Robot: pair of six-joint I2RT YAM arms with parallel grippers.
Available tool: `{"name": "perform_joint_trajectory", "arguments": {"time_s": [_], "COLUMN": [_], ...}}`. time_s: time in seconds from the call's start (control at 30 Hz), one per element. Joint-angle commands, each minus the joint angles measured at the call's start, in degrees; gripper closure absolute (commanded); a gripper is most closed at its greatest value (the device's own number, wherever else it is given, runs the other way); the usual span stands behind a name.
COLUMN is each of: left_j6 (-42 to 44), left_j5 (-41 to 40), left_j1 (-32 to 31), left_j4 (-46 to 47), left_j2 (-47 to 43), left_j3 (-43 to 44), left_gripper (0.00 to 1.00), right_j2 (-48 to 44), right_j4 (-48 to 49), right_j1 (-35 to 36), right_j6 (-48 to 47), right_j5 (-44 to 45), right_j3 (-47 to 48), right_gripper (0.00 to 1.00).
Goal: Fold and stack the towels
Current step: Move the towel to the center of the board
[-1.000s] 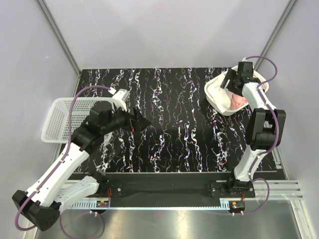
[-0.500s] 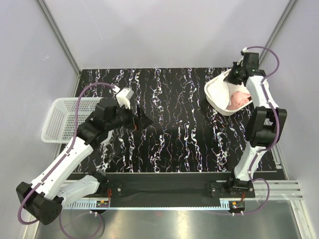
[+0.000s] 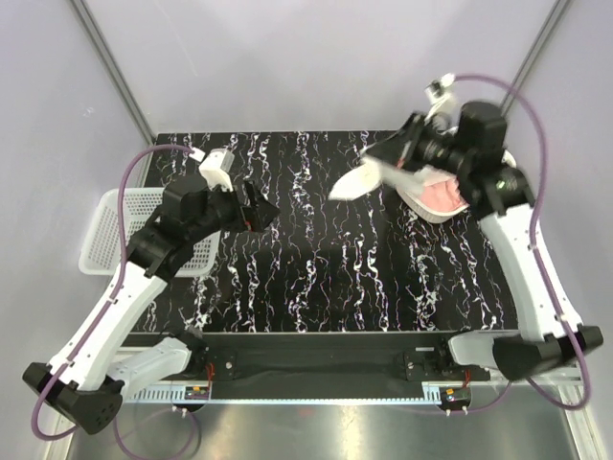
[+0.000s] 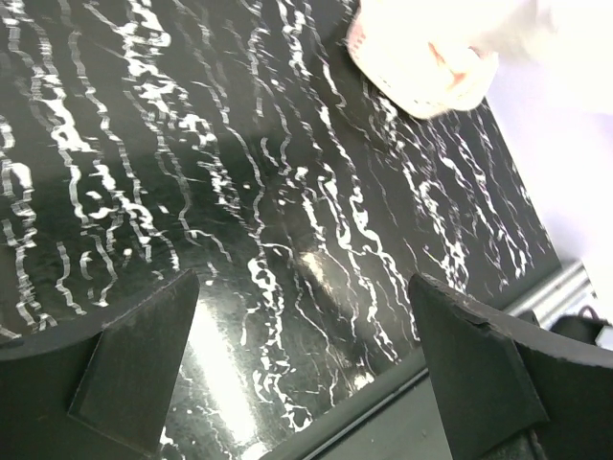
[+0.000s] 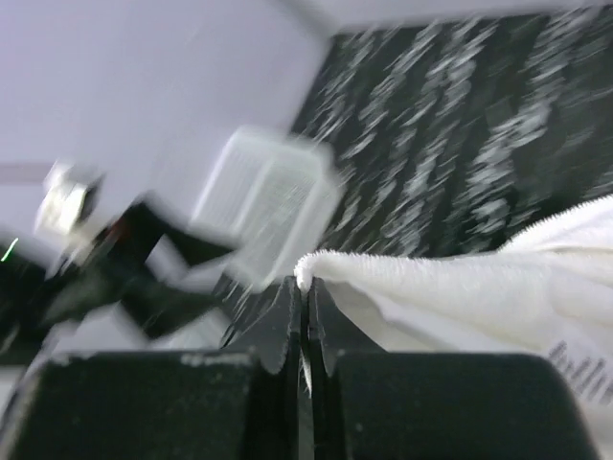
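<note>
Closest to me, both arms are bolted at the near edge of the black, white-veined table (image 3: 335, 278). The left arm leans out over the left-centre of the table. The left gripper (image 3: 263, 211) hangs above bare tabletop with its fingers (image 4: 134, 364) spread wide and nothing between them. Just behind that arm, the white mesh basket (image 3: 120, 235) sticks out past the table's left edge, and I can't see anything in it. Farther back on the right, the right arm is raised high with its wrist bent toward the middle. The right gripper (image 5: 306, 287) has its fingers pressed together on the hem of the white towel (image 3: 359, 180). The towel is held above the table, its free corner pointing toward the centre and the rest trailing back toward the gripper. At the far right, partly under that gripper, stands the round white basket (image 3: 431, 215), with the pale pink towel (image 3: 448, 196) bunched inside it. The right wrist view is blurred beyond the pinched terry edge, but still shows the mesh basket.
</note>
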Motion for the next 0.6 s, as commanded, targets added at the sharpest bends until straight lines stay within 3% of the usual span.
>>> {"name": "perform_joint_trajectory", "arguments": {"time_s": [0.0,0.17,0.23,0.27,0.3,0.4,0.57], "left_j6": [-0.72,-2.74,-2.83,-2.92,-2.92,-4.14,-8.01], "left_j5": [-3.37,-4.69,-4.95,-5.04,-4.87,-1.71,2.08], "left_j1": [0.89,1.33,1.33,1.33,1.33,1.33,-2.17], "left_j4": [-2.88,-4.64,-4.82,-4.82,-4.64,-3.94,1.41], "left_j2": [-1.03,-3.40,-4.02,-4.19,-4.28,-3.93,-3.32], "left_j3": [2.34,-2.13,-3.90,-4.78,-6.79,-11.18,-19.71], "left_gripper": [0.01,0.01,0.02,0.02,0.02,0.04,0.08], "right_j2": [-4.36,-11.84,-12.28,-12.63,-12.81,-14.30,-14.93], "right_j4": [2.91,19.09,24.52,25.60,26.56,23.96,3.92], "right_j1": [8.75,19.74,23.26,24.14,25.72,26.08,26.00], "right_j6": [9.01,17.03,19.15,19.85,21.07,18.56,7.39], "right_j5": [-6.49,-2.03,-0.80,0.25,1.22,6.29,21.86], "right_j3": [-11.39,-39.33,-45.62,-50.43,-52.48,-54.44,-44.17], "right_gripper": [1.00,1.00,1.00,0.99,0.90,0.59,0.49]}}
